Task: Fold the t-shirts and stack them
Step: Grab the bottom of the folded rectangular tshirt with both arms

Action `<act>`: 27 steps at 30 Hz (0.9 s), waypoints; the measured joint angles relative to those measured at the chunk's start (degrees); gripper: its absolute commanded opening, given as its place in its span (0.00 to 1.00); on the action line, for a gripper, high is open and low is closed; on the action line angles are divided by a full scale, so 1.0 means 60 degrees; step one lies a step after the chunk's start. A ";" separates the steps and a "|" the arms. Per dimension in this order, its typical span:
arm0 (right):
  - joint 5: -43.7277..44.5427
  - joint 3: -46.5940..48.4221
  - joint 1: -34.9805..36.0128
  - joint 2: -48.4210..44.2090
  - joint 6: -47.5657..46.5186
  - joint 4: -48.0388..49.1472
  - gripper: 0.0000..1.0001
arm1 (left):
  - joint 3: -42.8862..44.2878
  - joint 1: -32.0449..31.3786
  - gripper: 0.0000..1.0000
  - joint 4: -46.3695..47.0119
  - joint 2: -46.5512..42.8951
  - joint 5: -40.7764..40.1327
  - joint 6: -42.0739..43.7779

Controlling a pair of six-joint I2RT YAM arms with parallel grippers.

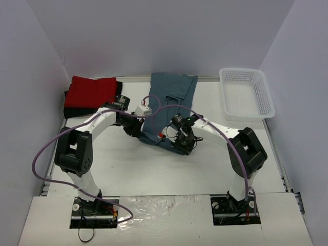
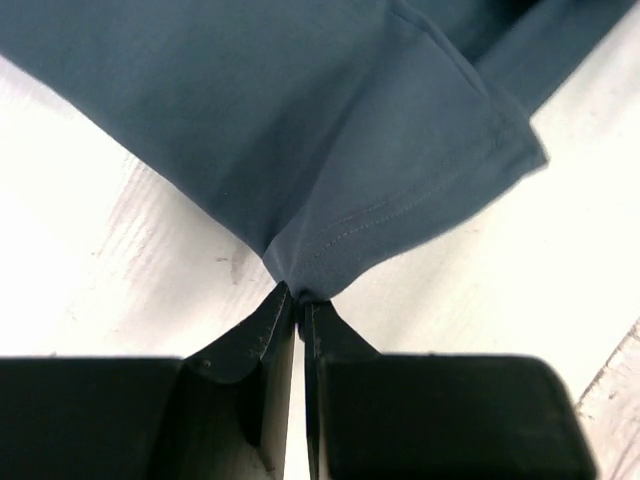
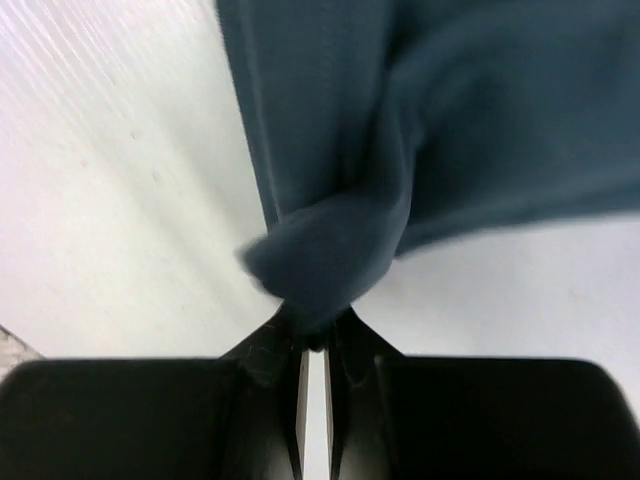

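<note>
**Two shirts stacked, the teal one is in both grips**

Both arms are on the teal t-shirt now. It lies in the middle of the table as a long, fairly narrow strip, running from the back edge towards the arms. The left gripper is pinched tight on a point of cloth right beside a stitched hem, its jaws all but touching. Over on the other side, the right gripper is clamped just as tight on a bunched knot of the same fabric. In the overhead view, both grips sit at the near end of the shirt.

Look to the back left corner. The red t-shirt lies there as a compact rectangle on top of the black t-shirt, which peeks out along its left and near sides. That reads as two shirts folded and stacked, so the job looks well past halfway.

What is left, by my reckoning, is the teal one. Its narrow shape suggests it may already be folded lengthways, though I cannot tell for certain. Carrying the near end over the far end looks like the likely next fold, and then the shirt has to go onto the red-and-black pile.

The white basket sits at the back right, apart from all three shirts.

As for brands, labels or writing, nothing readable shows on the shirts, the basket or the arms in any view.
</note>
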 measured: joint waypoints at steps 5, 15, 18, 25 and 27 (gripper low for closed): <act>-0.0306 -0.0018 -0.0463 -0.1504 -0.0007 -0.0557 0.00 | -0.0342 -0.0346 0.02 -0.0182 -0.0892 -0.0004 0.0321; -0.0889 -0.0007 -0.0361 -0.2222 0.0000 -0.1676 0.00 | -0.0998 -0.1304 0.02 -0.0889 -0.2160 0.0015 0.0798; -0.1067 -0.0007 -0.0361 -0.2310 -0.0011 -0.2011 0.00 | -0.1330 -0.1530 0.02 -0.1020 -0.2419 0.0076 0.0889; -0.1734 0.0000 -0.0361 -0.3027 -0.0211 -0.2718 0.00 | -0.1599 -0.1643 0.02 -0.1563 -0.3213 0.0838 0.1341; -0.1832 0.0026 -0.0364 -0.3257 -0.0288 -0.2849 0.00 | -0.1621 -0.1643 0.02 -0.1668 -0.3402 0.1045 0.1370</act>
